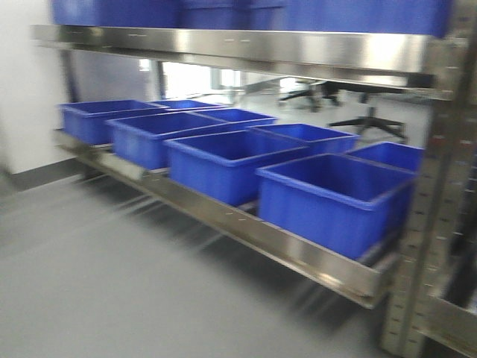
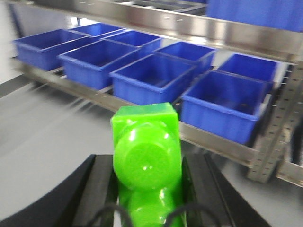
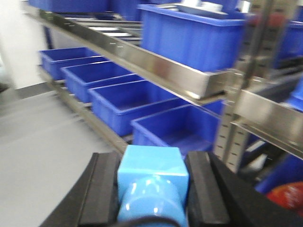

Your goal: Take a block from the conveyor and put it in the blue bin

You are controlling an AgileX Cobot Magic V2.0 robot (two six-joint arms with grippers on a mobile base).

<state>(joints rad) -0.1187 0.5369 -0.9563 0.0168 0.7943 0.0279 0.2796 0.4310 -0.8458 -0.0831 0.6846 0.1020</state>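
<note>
Two gripped: green block (image 2: 147, 156), blue block (image 3: 151, 175); floor (image 2: 47, 142) open.

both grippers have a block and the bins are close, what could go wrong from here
1. The upper shelf hangs over the bins; an arm reaching in may strike it.
2. The bins' rims sit close together, so the green block or light blue block, released off-centre, might hit a rim and bounce out.
</note>
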